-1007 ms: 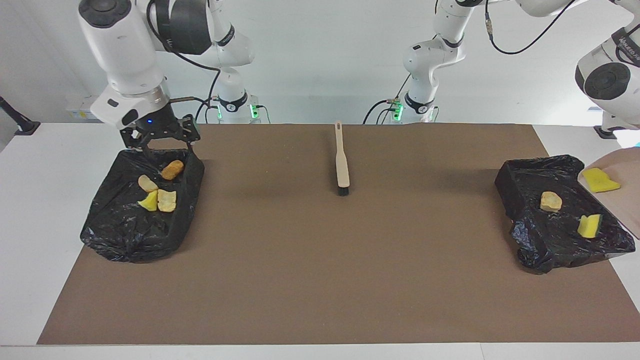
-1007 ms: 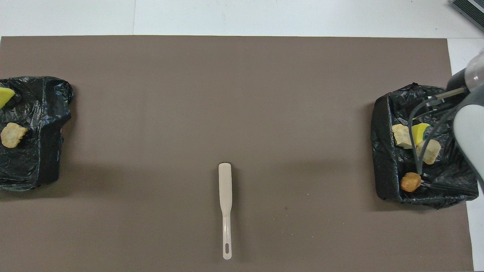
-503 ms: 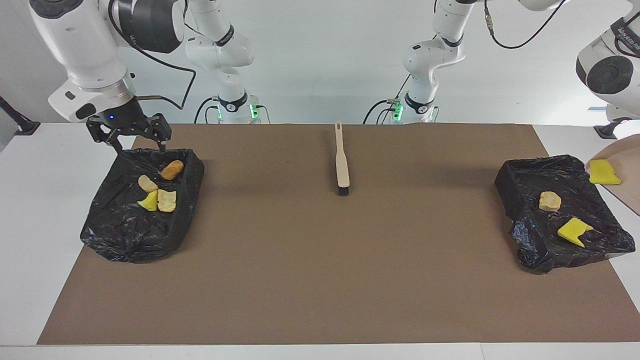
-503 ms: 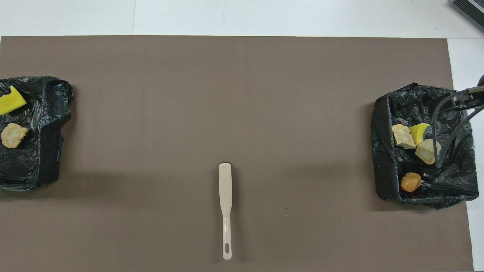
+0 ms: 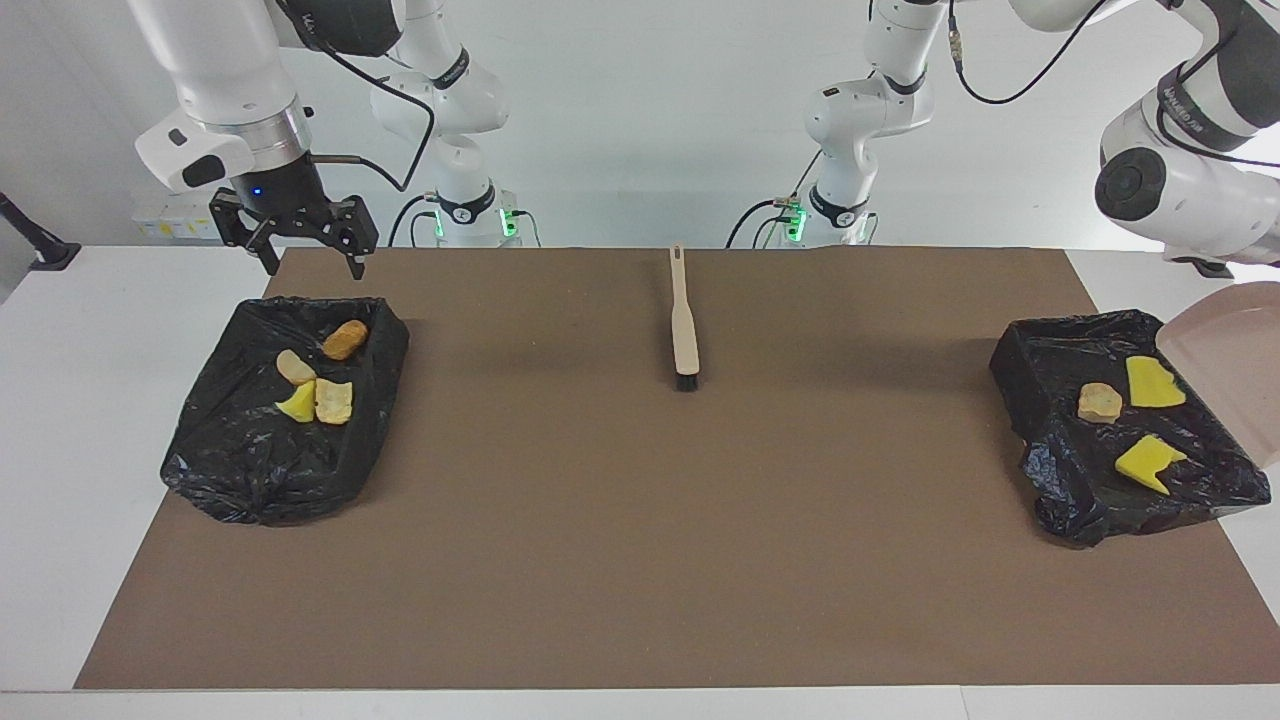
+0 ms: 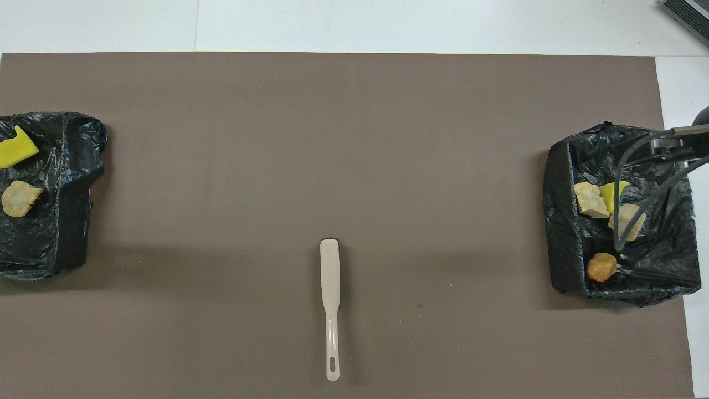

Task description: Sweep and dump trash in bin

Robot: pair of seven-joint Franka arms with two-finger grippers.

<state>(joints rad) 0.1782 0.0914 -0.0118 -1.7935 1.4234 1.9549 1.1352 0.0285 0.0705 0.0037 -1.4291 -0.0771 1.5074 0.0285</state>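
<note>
Two black-lined bins sit on the brown mat (image 5: 640,560), one at each end of the table, and all the trash is inside them. The brush (image 5: 684,325) lies on the mat between the bins, well apart from every scrap, its bristle end pointing away from the robots; no gripper touches it.

The dustpan (image 5: 1228,355) hangs tilted over the outer edge of the bin at the left arm's end (image 5: 1040,345). The left gripper is out of frame, closed tight — presumably on the dustpan's handle, though the grip itself cannot be seen. The pan's visible part is bare; the scraps lie just beside and below its lip, in the bin.

Counting the trash: the bin at the left arm's end holds three pieces — two yellow sponge pieces (image 5: 1153,382) (image 5: 1146,463) and one tan lump (image 5: 1099,402). The bin at the right arm's end (image 5: 250,470) holds four: an orange-brown lump (image 5: 345,340), two pale tan lumps (image 5: 294,367) (image 5: 334,401) and one yellow sponge piece (image 5: 298,404), the last three clustered and touching. That makes seven scraps, two bins, one brush, one dustpan.

The right gripper (image 5: 312,262) hangs in the air with its fingers spread wide and nothing between them, high above its bin.
</note>
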